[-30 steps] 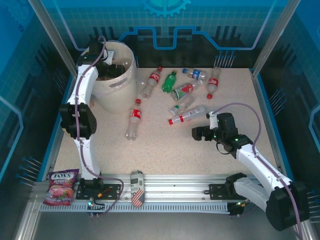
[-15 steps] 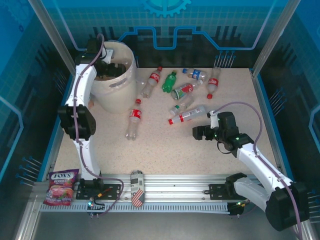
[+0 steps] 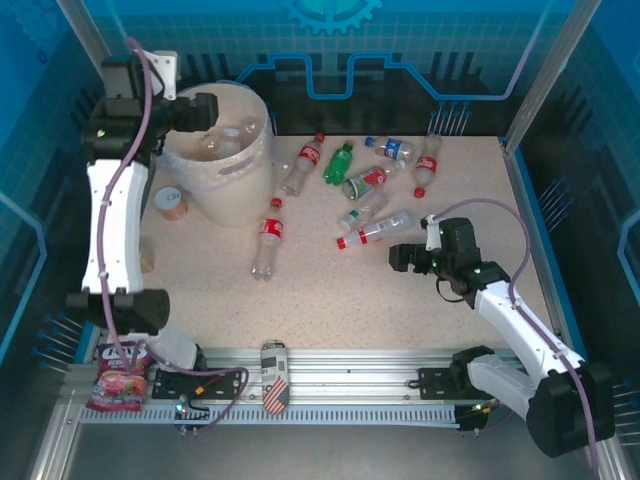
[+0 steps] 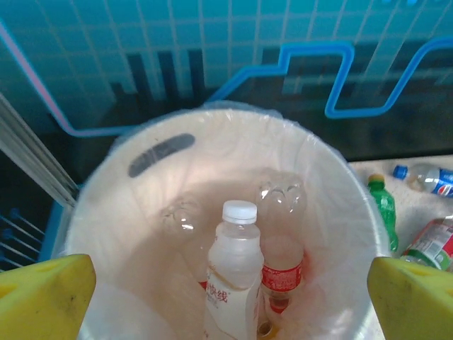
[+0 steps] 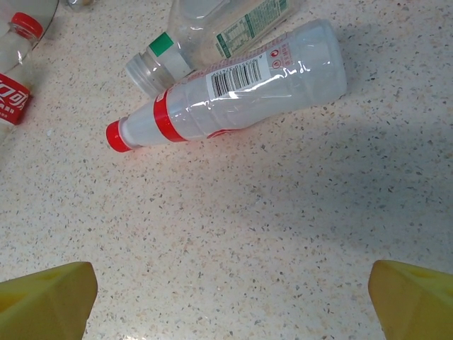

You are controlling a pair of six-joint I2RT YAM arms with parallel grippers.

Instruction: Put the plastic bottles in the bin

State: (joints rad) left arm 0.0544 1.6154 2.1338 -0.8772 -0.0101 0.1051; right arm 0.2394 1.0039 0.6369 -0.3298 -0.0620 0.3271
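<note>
Currently both gape: left end effector (image 4: 230, 287) over bin (image 4: 113, 202), right end effector (image 5: 230, 290) over tabletop (image 5: 297, 205).

the speckled beige table (image 3: 400, 300) carries the cream-white bin (image 3: 228, 195) at upper left, with a small tan-lidded container (image 3: 172, 203) just left of it. plastic bottles (image 3: 375, 230) lie scattered across the upper middle, among them a green bottle (image 3: 339, 163) and a blue-labelled bottle (image 3: 392, 149). a red-labelled bottle (image 3: 268, 238) lies apart, lower right of the bin.

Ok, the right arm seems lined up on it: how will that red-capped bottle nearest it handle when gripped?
The red-capped bottle looks empty, so probably light. Round and lying on the smooth table, it may roll if nudged. Its glossy thin wall could dent or slip under the fingers.
</note>
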